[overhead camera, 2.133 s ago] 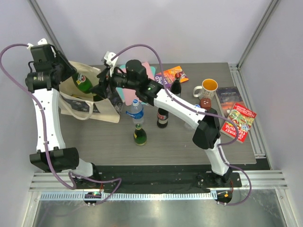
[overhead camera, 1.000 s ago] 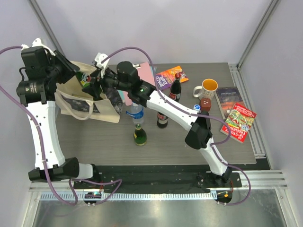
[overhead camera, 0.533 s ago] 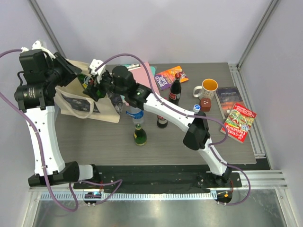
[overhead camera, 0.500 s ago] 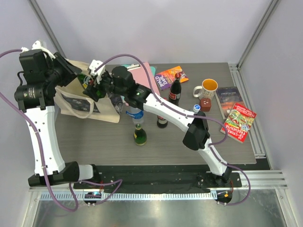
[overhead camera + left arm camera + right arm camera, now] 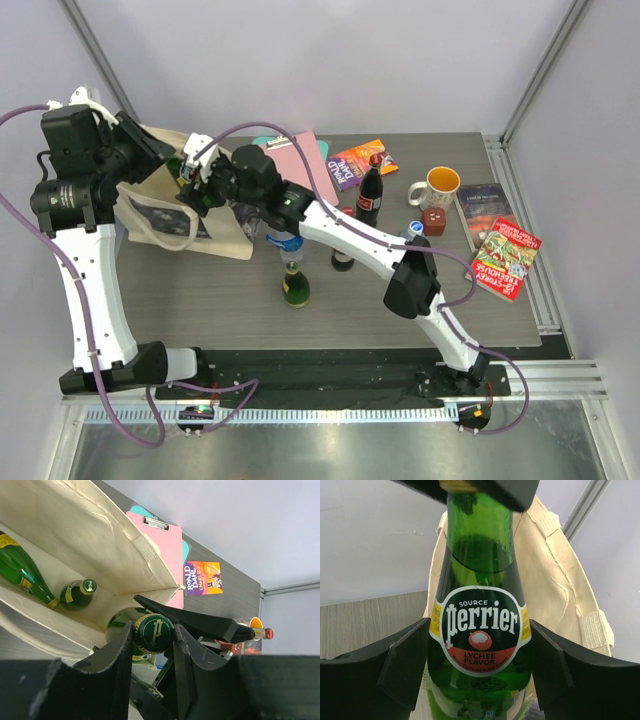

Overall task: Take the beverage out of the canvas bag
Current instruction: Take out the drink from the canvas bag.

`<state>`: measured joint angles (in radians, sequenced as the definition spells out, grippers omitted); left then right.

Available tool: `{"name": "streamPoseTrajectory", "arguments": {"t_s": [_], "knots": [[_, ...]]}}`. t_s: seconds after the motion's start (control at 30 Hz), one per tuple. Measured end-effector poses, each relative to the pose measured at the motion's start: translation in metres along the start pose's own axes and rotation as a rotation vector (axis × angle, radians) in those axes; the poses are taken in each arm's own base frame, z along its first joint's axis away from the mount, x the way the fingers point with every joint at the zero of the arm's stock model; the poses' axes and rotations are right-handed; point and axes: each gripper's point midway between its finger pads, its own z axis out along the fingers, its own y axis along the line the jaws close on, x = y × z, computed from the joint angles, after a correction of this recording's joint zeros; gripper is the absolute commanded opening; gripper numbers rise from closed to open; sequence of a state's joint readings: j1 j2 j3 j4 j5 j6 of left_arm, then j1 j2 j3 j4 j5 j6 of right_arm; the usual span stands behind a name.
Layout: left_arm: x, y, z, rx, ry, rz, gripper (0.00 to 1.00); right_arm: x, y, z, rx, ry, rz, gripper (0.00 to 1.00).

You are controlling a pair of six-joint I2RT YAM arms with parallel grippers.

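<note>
The canvas bag (image 5: pixel 170 225) lies at the back left of the table, its mouth open. My left gripper (image 5: pixel 176 166) is shut on the cap of a green Perrier bottle (image 5: pixel 153 634) and holds it upright above the bag's mouth. My right gripper (image 5: pixel 198 184) has come in from the right. Its fingers press against both sides of the bottle's labelled body (image 5: pixel 480 625). The cream cloth of the bag (image 5: pixel 555 580) hangs behind the bottle. Two more green bottles (image 5: pixel 25 575) (image 5: pixel 80 592) lie inside the bag (image 5: pixel 100 535).
A water bottle (image 5: pixel 288 240), a green bottle (image 5: pixel 295 288) and two dark cola bottles (image 5: pixel 343 255) (image 5: pixel 371 190) stand mid-table. A pink clipboard (image 5: pixel 300 155) and a paperback (image 5: pixel 360 160) lie behind them. A mug (image 5: pixel 442 183) and books (image 5: pixel 500 255) are at the right.
My right gripper has moved left across the bag's mouth until its fingers sit around the bottle. My left gripper has lifted the bottle and moved it sideways and then held still.
</note>
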<state>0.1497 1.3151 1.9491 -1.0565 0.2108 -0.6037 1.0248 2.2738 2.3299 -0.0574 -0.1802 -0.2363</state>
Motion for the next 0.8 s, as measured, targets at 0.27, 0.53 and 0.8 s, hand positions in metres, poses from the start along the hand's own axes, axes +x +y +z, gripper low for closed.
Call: {"name": "streamPoseTrajectory", "arguments": {"t_s": [0.27, 0.53, 0.8], "knots": [[0.002, -0.003, -0.002, 0.015, 0.01, -0.015, 0.0, 0.017, -0.002, 0.006, 0.012, 0.027, -0.019, 0.59], [0.001, -0.007, -0.009, 0.026, -0.004, -0.018, 0.0, 0.013, -0.004, 0.006, 0.018, 0.01, -0.039, 0.09], [-0.007, -0.02, -0.017, 0.087, -0.061, -0.07, 0.42, 0.001, -0.01, 0.005, 0.003, -0.031, -0.022, 0.01]]}}
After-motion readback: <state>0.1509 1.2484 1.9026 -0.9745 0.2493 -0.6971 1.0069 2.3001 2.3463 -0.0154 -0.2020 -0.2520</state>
